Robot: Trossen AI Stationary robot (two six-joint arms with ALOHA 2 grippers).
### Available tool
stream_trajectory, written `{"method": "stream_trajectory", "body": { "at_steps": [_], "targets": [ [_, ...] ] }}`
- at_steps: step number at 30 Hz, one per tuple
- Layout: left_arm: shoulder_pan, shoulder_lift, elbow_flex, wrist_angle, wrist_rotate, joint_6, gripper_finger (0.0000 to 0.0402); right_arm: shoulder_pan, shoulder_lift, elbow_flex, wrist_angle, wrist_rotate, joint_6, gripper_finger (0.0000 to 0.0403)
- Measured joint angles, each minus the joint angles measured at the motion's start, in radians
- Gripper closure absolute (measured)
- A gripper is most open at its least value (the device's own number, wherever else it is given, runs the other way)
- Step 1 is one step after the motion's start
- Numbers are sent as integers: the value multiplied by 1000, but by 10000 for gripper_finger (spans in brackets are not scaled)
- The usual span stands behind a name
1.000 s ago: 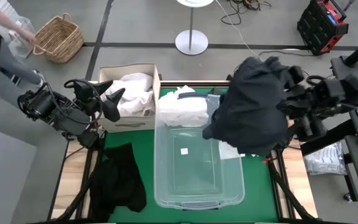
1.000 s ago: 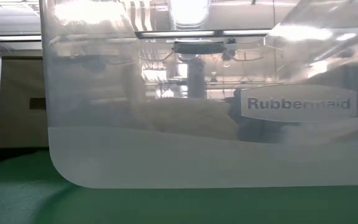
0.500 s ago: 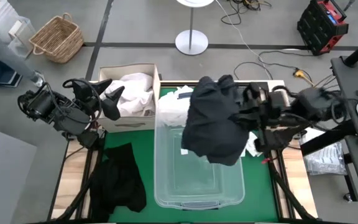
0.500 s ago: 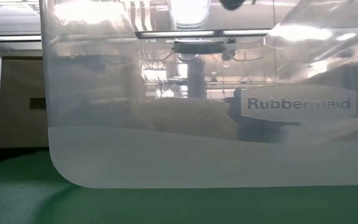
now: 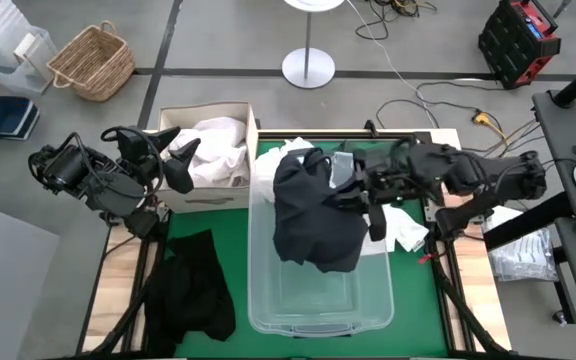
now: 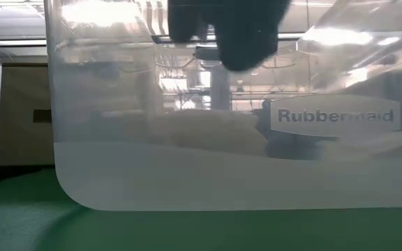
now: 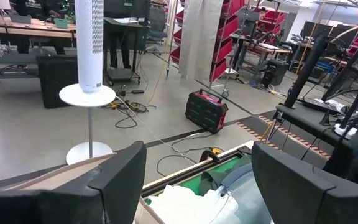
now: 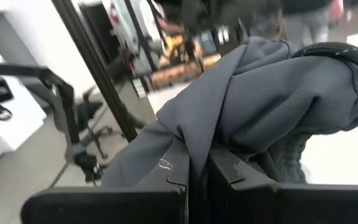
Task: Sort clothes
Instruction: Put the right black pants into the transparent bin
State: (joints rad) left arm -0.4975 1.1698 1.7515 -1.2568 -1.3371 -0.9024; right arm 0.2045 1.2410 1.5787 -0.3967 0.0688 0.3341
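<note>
From above, the right gripper [image 5: 353, 190] is clamped on a dark garment [image 5: 313, 215] hanging over the clear tub [image 5: 368, 300]. Its wrist view shows the fabric pinched between the fingers [image 8: 179, 168]. The left gripper [image 5: 183, 165] waits, spread, beside the cardboard box [image 5: 208, 110].

My right gripper [image 5: 340, 190] was clamped tight, arm stretched inward; my left gripper [image 5: 180, 160] waited, fingers spread.

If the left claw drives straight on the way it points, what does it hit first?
Nothing near: the open left claw hangs over the beige cardboard box, pointing almost level across it, and would pass above the white clothes, though its exact height is unclear.
</note>
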Motion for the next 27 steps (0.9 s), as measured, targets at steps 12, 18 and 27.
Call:
{"method": "stream_trajectory", "body": {
  "at_steps": [12,18,27],
  "targets": [
    [0,0,0,0,0,4,135,-59,66,0,-204,-91,41,390],
    [0,0,0,0,1,4,135,-90,119,0,-286,-178,62,390],
    [0,1,0,0,1,3,135,-104,210,0,-386,-252,58,390]
  ]
}}
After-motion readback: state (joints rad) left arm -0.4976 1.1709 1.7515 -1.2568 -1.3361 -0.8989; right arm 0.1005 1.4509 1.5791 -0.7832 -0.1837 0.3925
